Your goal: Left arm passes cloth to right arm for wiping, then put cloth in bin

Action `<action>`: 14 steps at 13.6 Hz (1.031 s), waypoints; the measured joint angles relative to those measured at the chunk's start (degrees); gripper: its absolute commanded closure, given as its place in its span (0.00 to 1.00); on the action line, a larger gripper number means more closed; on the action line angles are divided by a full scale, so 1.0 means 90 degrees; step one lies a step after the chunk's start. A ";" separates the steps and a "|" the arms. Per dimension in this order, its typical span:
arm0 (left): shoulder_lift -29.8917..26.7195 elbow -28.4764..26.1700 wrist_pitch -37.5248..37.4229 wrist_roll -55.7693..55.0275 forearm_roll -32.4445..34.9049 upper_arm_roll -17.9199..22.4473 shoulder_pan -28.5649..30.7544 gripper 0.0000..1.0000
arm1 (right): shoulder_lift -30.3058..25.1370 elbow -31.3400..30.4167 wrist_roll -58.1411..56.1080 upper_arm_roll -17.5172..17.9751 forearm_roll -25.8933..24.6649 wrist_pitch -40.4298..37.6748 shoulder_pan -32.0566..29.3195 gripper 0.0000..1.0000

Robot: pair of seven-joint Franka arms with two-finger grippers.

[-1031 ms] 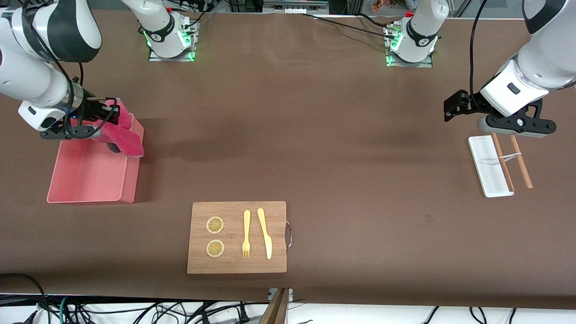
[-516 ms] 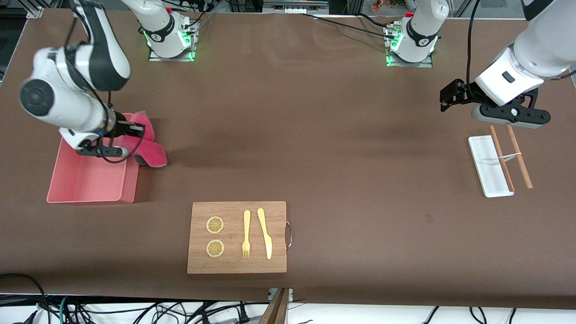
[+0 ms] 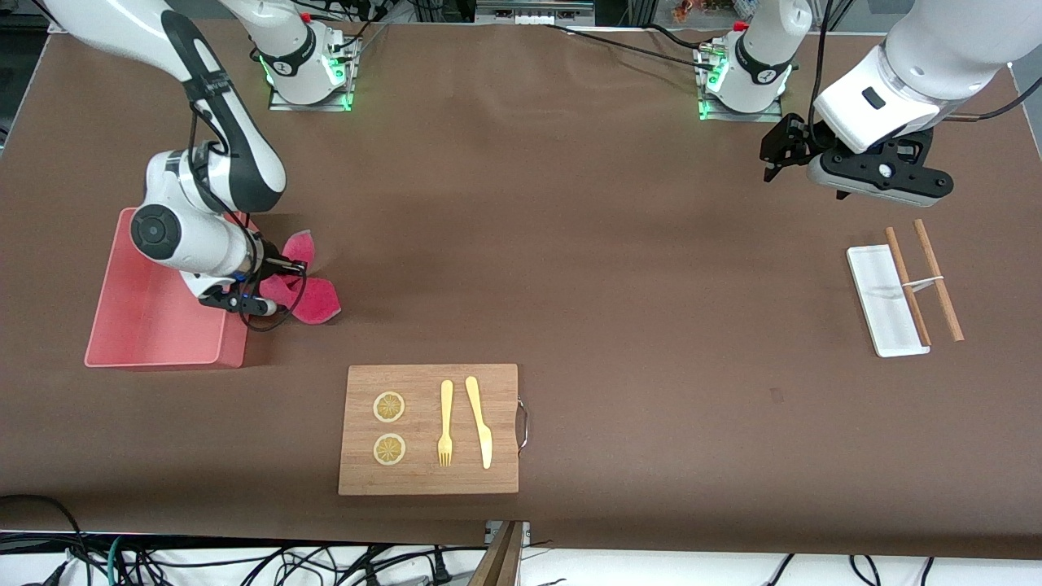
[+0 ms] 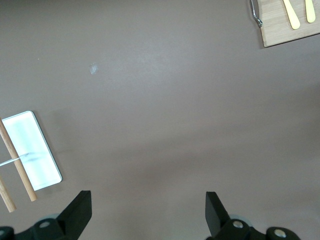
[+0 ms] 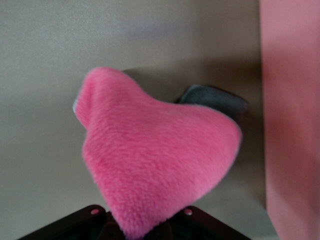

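Note:
The cloth (image 3: pixel 308 295), magenta-pink with a dark grey edge, hangs from my right gripper (image 3: pixel 275 286), which is shut on it. It is low over the bare table beside the bin (image 3: pixel 146 330), on the side toward the left arm's end. In the right wrist view the cloth (image 5: pixel 155 155) fills the middle, its grey face shows at one corner, and the bin (image 5: pixel 292 115) wall runs along one side. The right gripper (image 5: pixel 142 227) pinches the cloth's lower tip. My left gripper (image 3: pixel 780 153) hangs open and empty over the table near its base; its fingertips (image 4: pixel 80 210) stand wide apart.
A wooden board (image 3: pixel 429 429) with two lemon slices, a yellow fork and a yellow knife lies near the front camera. A small white tray (image 3: pixel 886 299) and two wooden sticks (image 3: pixel 936 277) lie at the left arm's end. The tray (image 4: pixel 32 150) also shows in the left wrist view.
The right arm has carried the cloth from over the bin out past its wall and lower over the table. The left gripper has moved up and toward its base, still open.

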 measured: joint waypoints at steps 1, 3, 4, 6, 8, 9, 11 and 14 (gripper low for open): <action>0.0000 0.0000 -0.0002 0.0003 0.0000 0.0025 0.0027 0.00 | 0.0109 0.0001 0.0173 0.0031 0.0000 0.0159 0.0050 1.00; 0.0000 0.0000 -0.0012 0.0011 0.0000 0.0052 0.0124 0.00 | 0.0298 0.0001 0.0681 0.0069 0.0000 0.0485 0.0318 1.00; 0.0000 0.0000 -0.0017 0.0014 0.0000 0.0052 0.0162 0.00 | 0.0372 0.0004 0.0967 0.0083 0.0000 0.0614 0.0494 1.00; 0.0000 0.0000 -0.0021 0.0014 0.0000 0.0055 0.0186 0.00 | 0.0470 0.0056 0.1580 0.0105 0.0001 0.0766 0.0862 1.00; 0.0003 0.0000 -0.0021 0.0013 0.0000 0.0057 0.0192 0.00 | 0.0492 0.0204 0.2231 0.0115 0.0001 0.0780 0.1241 1.00; 0.0005 0.0000 -0.0021 0.0013 0.0000 0.0062 0.0217 0.00 | 0.0504 0.0314 0.2595 0.0120 0.0018 0.0780 0.1454 1.00; 0.0006 0.0000 -0.0022 0.0014 0.0000 0.0068 0.0337 0.00 | 0.0598 0.0611 0.3351 0.0131 0.0107 0.0780 0.1915 1.00; 0.0008 0.0000 -0.0022 0.0023 0.0000 0.0075 0.0466 0.00 | 0.0881 0.1211 0.4215 0.0135 0.0356 0.0780 0.2535 1.00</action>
